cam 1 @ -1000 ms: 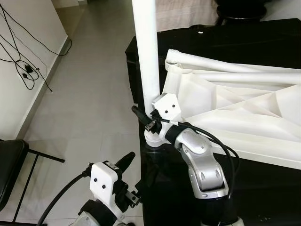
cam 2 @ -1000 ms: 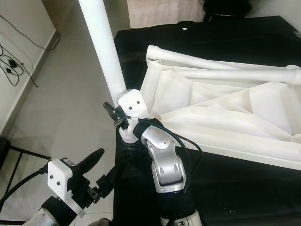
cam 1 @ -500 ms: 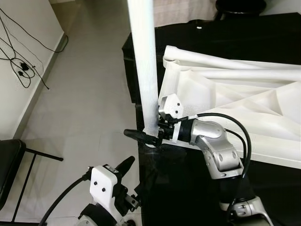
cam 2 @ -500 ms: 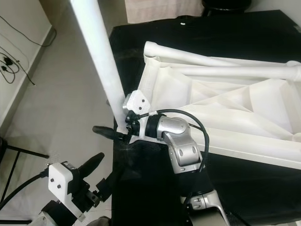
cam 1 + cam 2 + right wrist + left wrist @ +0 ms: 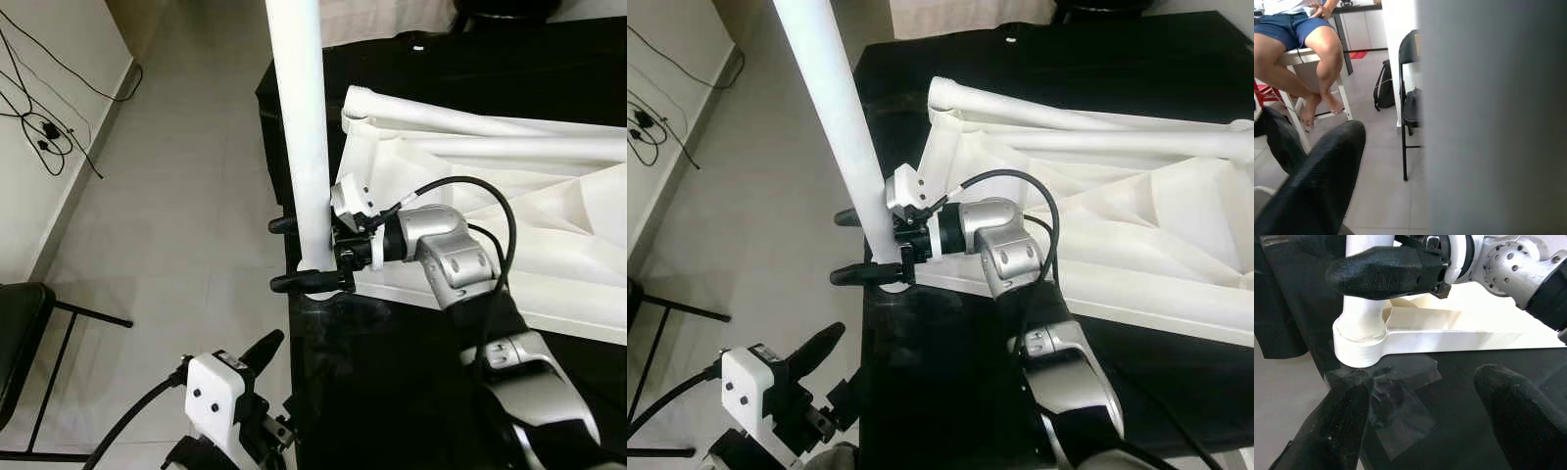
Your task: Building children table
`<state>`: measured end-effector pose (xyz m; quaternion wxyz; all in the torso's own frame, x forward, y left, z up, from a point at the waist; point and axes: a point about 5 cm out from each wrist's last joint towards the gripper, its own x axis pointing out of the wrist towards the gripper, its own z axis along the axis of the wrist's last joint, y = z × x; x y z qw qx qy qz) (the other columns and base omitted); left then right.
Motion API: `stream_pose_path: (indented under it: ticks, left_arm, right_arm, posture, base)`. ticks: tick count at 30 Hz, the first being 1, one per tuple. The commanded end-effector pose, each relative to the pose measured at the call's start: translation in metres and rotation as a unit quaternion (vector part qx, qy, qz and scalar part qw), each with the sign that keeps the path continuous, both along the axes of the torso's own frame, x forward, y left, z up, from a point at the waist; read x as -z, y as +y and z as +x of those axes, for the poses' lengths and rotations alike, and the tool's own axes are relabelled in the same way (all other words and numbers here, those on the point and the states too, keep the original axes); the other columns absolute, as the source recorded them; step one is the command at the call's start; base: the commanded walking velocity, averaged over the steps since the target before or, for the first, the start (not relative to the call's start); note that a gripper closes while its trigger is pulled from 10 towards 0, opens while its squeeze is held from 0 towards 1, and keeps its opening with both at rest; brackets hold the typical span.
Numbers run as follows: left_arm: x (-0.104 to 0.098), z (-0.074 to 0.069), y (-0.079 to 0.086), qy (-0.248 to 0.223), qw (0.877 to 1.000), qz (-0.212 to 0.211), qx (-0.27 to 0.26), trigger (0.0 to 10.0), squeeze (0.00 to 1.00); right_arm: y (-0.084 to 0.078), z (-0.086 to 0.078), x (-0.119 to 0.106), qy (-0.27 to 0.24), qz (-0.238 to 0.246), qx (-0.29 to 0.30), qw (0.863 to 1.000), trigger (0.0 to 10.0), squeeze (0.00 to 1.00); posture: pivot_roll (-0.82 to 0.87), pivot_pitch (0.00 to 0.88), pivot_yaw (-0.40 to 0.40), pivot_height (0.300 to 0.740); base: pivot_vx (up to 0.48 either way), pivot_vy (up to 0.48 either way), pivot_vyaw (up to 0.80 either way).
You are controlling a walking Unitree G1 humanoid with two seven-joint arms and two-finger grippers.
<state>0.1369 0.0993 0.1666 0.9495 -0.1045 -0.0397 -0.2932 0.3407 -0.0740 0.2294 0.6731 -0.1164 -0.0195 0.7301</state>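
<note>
The white table leg (image 5: pixel 302 127) stands upright in the corner socket (image 5: pixel 1359 345) of the upside-down children's table (image 5: pixel 509 196). Your right pincer (image 5: pixel 306 253) has its two black fingers spread, one on each side of the leg, low down near the socket. Your left pincer (image 5: pixel 1425 421) waits wide open, just below over the black tabletop (image 5: pixel 392 392). One leg looks in; other legs still lie loose.

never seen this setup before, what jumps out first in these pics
The tall white table leg standing upright in the corner socket of the upturned white tabletop, which lies on a black surface. The right gripper straddles the leg near its base, one finger either side; the left gripper waits open, low beside that corner.
</note>
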Motion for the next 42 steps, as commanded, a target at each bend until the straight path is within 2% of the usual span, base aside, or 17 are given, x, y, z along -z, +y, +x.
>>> stream_pose_path:
  ticks: [1,2,4,15,20,21,22,23,24,25,30,34,35,36,39,40,42]
  left_arm:
    - [0.001,-0.004,0.000,0.009,1.000,0.012,0.004,10.0,0.00]
    - [0.001,-0.006,0.000,0.011,1.000,0.013,0.004,10.0,0.00]
    - [0.001,-0.007,0.000,0.012,1.000,0.013,0.004,10.0,0.00]
    - [-0.001,-0.009,0.000,0.019,1.000,0.012,0.006,10.0,0.00]
    - [0.000,-0.008,0.000,0.020,1.000,0.011,0.008,10.0,0.00]
    - [0.000,-0.006,0.002,0.020,1.000,0.012,0.008,10.0,0.00]
    - [0.000,-0.005,0.003,0.019,1.000,0.012,0.008,10.0,0.00]
    - [0.000,-0.003,0.005,0.018,1.000,0.013,0.008,10.0,0.00]
    - [0.000,-0.003,0.005,0.018,1.000,0.013,0.008,10.0,0.00]
    - [0.000,0.000,0.005,0.016,1.000,0.014,0.010,10.0,0.00]
    - [0.002,0.004,0.007,0.015,1.000,0.015,0.013,10.0,0.00]
    - [0.006,0.011,0.009,0.014,1.000,0.017,0.010,10.0,0.00]
    - [0.007,0.016,0.010,0.010,1.000,0.018,0.003,10.0,0.00]
    - [0.007,0.018,0.012,0.006,1.000,0.019,-0.003,10.0,0.00]
    - [0.008,0.022,0.013,0.003,1.000,0.020,-0.008,10.0,0.00]
    - [0.008,0.022,0.013,0.003,1.000,0.020,-0.007,10.0,0.00]
    - [0.008,0.023,0.013,0.004,1.000,0.019,-0.005,10.0,0.00]
  right_arm:
    - [0.009,-0.003,0.007,0.010,-0.013,-0.035,0.999,3.2,0.00]
    - [0.008,-0.002,0.006,0.009,-0.018,-0.040,0.999,1.1,0.00]
    - [0.008,-0.001,0.006,0.009,-0.021,-0.043,0.999,0.0,0.00]
    - [-0.004,0.000,0.010,-0.002,-0.009,-0.032,0.999,0.0,0.00]
    - [-0.011,-0.003,0.020,-0.023,-0.016,0.061,0.998,0.0,0.00]
    - [-0.003,-0.011,0.037,-0.012,-0.006,0.221,0.975,0.0,0.00]
    - [-0.006,-0.021,0.048,-0.010,0.012,0.403,0.915,0.0,0.00]
    - [-0.005,-0.051,0.064,0.013,0.011,0.487,0.873,0.0,0.00]
    - [-0.005,-0.051,0.064,0.013,0.011,0.487,0.873,0.0,0.00]
    - [-0.004,-0.070,0.068,0.018,0.014,0.525,0.851,0.0,0.00]
    - [0.003,-0.074,0.064,0.002,0.027,0.522,0.853,0.0,0.00]
    - [0.008,-0.059,0.060,-0.008,0.043,0.522,0.852,0.0,0.00]
    - [0.010,-0.053,0.058,-0.009,0.043,0.511,0.858,1.7,0.00]
    - [0.011,-0.048,0.056,-0.009,0.043,0.506,0.861,10.0,0.00]
    - [0.009,-0.044,0.049,-0.010,0.050,0.495,0.867,10.0,0.01]
    - [0.012,-0.044,0.041,-0.010,0.064,0.451,0.890,10.0,1.00]
    - [0.015,-0.047,0.033,-0.013,0.070,0.425,0.902,10.0,1.00]
  posture:
    - [0.14,0.290,0.053,0.740]
    - [0.14,0.295,0.056,0.740]
    - [0.14,0.296,0.056,0.740]
    - [0.11,0.315,0.071,0.740]
    - [0.08,0.314,0.060,0.740]
    - [0.06,0.312,0.064,0.740]
    - [0.06,0.314,0.068,0.740]
    - [0.05,0.316,0.080,0.740]
    - [0.05,0.316,0.080,0.740]
    - [0.05,0.306,0.087,0.740]
    - [0.04,0.286,0.095,0.740]
    - [0.04,0.238,0.088,0.740]
    - [0.02,0.220,0.086,0.740]
    - [0.02,0.218,0.087,0.740]
    - [0.02,0.206,0.089,0.740]
    - [0.01,0.205,0.089,0.740]
    - [0.01,0.205,0.089,0.740]
  base:
    - [0.000,0.000,0.00]
    - [0.000,0.000,0.00]
    - [0.000,0.000,0.00]
    - [0.000,0.000,0.00]
    - [0.000,0.000,0.00]
    - [0.000,0.000,0.00]
    - [0.000,0.000,0.00]
    - [0.000,0.000,0.00]
    - [0.000,0.000,0.00]
    - [0.000,0.000,0.00]
    - [0.000,0.000,0.00]
    - [0.000,0.000,0.00]
    - [0.000,0.000,0.00]
    - [0.000,0.000,0.00]
    - [0.000,0.000,0.00]
    - [0.000,0.000,0.00]
    - [0.000,0.000,0.00]
